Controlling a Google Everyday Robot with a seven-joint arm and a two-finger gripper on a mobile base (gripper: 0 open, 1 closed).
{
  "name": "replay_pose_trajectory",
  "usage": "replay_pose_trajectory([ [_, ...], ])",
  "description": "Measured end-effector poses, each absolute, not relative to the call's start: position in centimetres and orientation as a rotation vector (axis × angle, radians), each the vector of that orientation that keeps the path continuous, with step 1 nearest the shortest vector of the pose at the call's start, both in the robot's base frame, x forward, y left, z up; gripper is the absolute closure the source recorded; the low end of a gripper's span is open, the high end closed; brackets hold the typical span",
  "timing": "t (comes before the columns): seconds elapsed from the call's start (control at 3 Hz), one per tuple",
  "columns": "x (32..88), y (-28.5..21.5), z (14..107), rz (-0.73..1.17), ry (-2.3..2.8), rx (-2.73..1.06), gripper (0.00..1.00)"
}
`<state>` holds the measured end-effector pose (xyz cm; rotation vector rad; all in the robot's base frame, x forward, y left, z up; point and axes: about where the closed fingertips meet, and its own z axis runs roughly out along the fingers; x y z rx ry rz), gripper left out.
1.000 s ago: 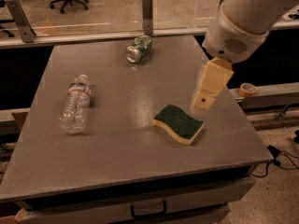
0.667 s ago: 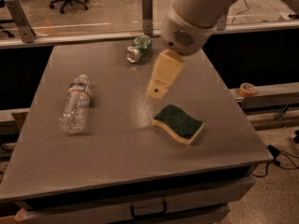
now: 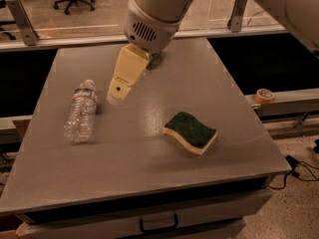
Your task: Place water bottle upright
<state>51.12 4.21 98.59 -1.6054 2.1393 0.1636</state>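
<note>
The water bottle point(image 3: 81, 111) is clear ribbed plastic with a white-and-red band near its neck. It lies on its side at the left of the grey table point(image 3: 149, 173), cap end pointing away from me. My gripper point(image 3: 117, 96) has cream-coloured fingers pointing down and to the left. It hangs above the table just right of the bottle's cap end, apart from it and holding nothing that I can see.
A green-and-yellow sponge point(image 3: 191, 131) lies right of centre. A green can point(image 3: 153, 58) at the back is mostly hidden behind my arm. A tape roll point(image 3: 264, 95) sits on a ledge to the right. Rails and posts stand behind the table.
My arm has swung left across the table, from above the sponge's right side to just beside the bottle's cap end. The bottle and sponge have not moved.
</note>
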Motion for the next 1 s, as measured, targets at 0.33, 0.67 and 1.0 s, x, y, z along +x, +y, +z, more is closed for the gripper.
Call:
replay_pose_trajectory([
  [0.33,52.4,6.4,97.6,0.213,2.157,-1.525,0.0],
  [0.67,54.4,10.8,95.2,0.312,2.202,-1.379,0.0],
  [1.0,57.3,14.6,92.8,0.422,2.281,-1.185,0.0],
])
